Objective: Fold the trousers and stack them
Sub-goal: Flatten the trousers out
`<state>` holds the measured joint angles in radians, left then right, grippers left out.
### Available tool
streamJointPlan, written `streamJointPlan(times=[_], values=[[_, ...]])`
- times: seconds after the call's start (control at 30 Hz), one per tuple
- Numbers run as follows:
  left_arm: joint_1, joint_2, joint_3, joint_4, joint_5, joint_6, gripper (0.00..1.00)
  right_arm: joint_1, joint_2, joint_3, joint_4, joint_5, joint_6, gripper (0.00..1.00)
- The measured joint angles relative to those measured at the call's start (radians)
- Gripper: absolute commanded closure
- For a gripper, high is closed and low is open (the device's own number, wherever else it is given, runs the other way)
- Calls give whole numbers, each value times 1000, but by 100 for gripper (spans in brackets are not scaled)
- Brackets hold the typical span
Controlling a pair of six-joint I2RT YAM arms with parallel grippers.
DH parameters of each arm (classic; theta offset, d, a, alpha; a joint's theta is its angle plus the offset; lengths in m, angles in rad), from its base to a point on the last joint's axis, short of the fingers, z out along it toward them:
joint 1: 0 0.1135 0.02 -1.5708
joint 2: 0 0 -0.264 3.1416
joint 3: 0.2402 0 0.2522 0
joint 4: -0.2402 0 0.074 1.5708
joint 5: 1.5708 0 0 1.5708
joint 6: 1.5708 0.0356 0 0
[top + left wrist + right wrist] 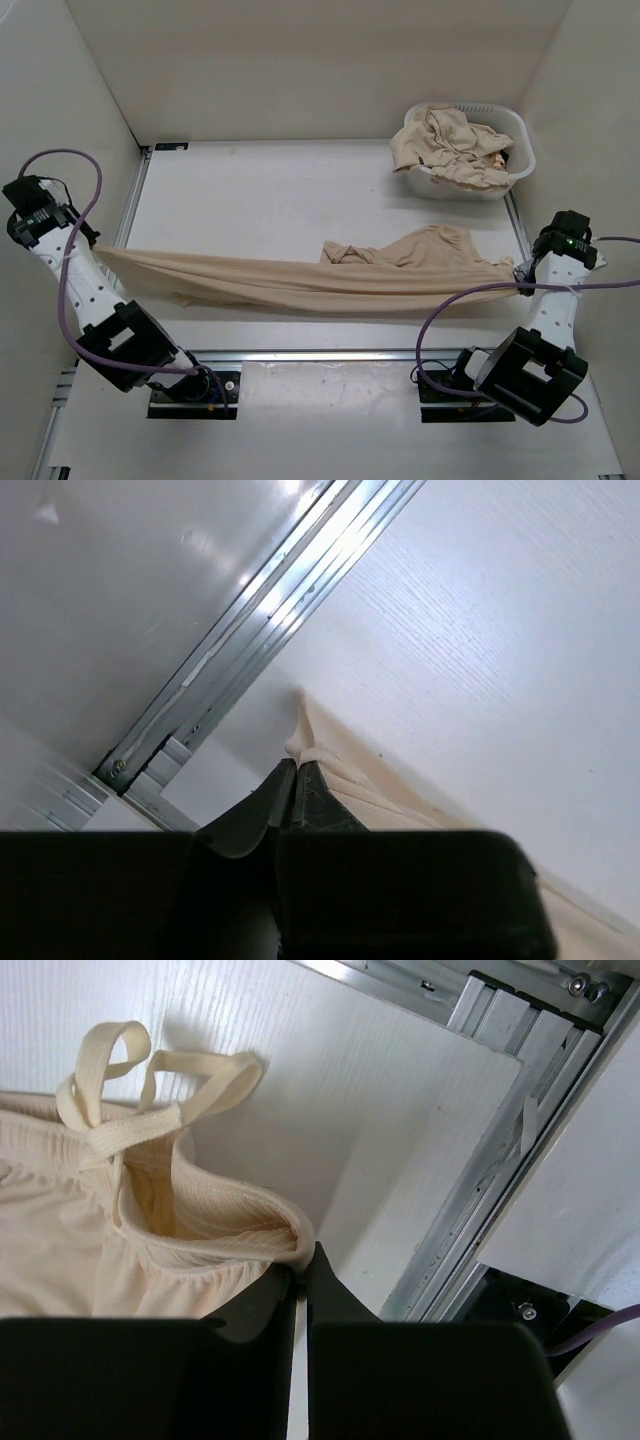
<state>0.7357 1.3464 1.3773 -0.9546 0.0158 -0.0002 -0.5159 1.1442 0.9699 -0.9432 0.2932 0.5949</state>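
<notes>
The white desk (300, 190) carries one pair of beige trousers (300, 285) pulled out long across its near half from 9 o'clock to 3 o'clock, with some cloth bunched just past the middle. A white basket (470, 188) at the desk's 2 o'clock corner holds a crumpled beige heap (450, 145). My left pincer (297, 772) is clamped on the leg end at 9 o'clock and my right pincer (303, 1260) on the waistband rim at 3 o'clock, the drawstring bow (120, 1130) lying loose near it.
</notes>
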Motion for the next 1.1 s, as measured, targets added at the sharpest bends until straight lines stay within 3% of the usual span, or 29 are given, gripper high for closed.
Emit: streamJointPlan(times=[0.2, 0.47, 0.6, 0.63, 0.7, 0.8, 0.93, 1.1], values=[[-64, 222, 177, -48, -16, 0, 86, -7, 87, 58, -1, 12, -12, 100], [-293, 630, 345, -48, -121, 1, 86, -7, 182, 95, 11, 20, -39, 100], [-341, 775, 424, -26, -172, 1, 86, -8, 183, 96, 14, 30, -53, 100], [-341, 807, 448, -18, -182, 1, 80, -8, 184, 96, 16, 32, -54, 100], [-338, 860, 496, -8, -201, 6, 39, -8, 185, 96, 21, 34, -57, 100], [-333, 878, 512, 8, -222, 3, 20, -8, 186, 96, 29, 33, -61, 100], [-317, 808, 427, 31, -219, 1, 17, -8, 186, 96, 33, 22, -67, 100], [-234, 562, 150, 50, -164, 1, 19, -8, 184, 82, 53, 6, -72, 100]])
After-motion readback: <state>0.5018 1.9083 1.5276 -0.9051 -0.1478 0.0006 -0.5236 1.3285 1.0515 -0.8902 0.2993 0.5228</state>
